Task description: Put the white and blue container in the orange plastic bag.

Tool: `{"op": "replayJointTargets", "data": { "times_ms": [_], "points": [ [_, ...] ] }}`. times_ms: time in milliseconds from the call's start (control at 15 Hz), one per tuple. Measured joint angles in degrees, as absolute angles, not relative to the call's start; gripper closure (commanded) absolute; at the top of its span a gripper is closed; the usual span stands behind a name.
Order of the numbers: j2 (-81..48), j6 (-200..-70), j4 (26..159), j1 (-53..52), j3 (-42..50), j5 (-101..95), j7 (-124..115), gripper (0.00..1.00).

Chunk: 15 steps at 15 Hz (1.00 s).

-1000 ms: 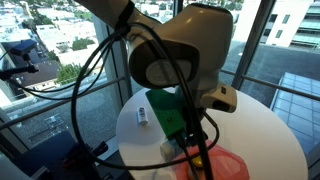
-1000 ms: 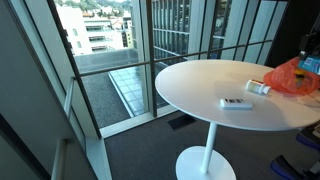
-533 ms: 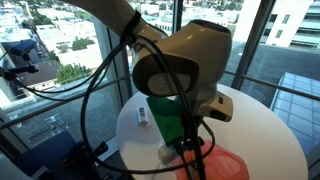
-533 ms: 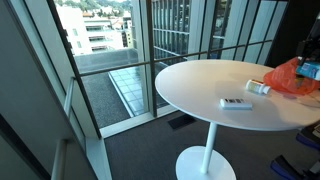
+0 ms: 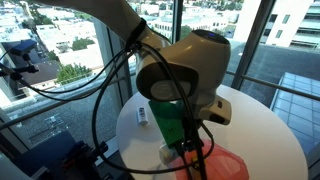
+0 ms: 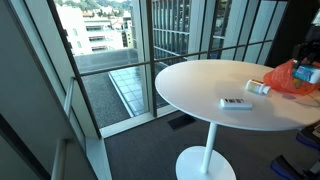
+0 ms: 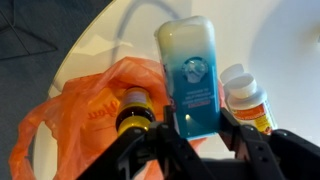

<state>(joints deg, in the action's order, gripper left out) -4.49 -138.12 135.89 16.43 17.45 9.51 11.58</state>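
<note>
**Container in grasp, not yet bagged**

The gripper (image 7: 193,128) is found clenched on the container (image 7: 195,70). In the wrist view the jaws are seen closed against both sides of its lower end, with the white top projecting clear.

The container is held raised off the table (image 6: 195,85), at the far right of the scene. In the wrist view the bag (image 7: 75,120) lies spread to its left, and part of the container overlaps the bag's right edge. A pill bottle (image 7: 247,95) lies just to the right. In an exterior view the container (image 6: 306,70) is seen as a teal patch directly over the bag (image 6: 288,78).

A yellow-capped bottle (image 7: 135,108) is seen against the bag; whether it is inside or on top cannot be told. A slim white item (image 6: 236,102) lies well apart, nearer the table's middle.

The pick-up is judged complete. The placing is not: no part of the container is seen inside the bag. It is judged that the container must be shifted left over the opening, lowered and released. The mouth of the bag cannot be made out.
</note>
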Motion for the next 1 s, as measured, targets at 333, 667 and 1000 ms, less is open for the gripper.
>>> {"op": "replayJointTargets", "data": {
  "times_ms": [333, 667, 1000],
  "points": [
    [-6.10, -138.13, 133.66, 16.56, 17.44, 9.78, 11.58, 0.78],
    [-7.89, -138.13, 130.80, 16.60, 17.31, 9.78, 11.58, 0.78],
    [-9.74, -138.13, 128.08, 16.77, 16.65, 9.84, 11.58, 0.78]
  ]
}}
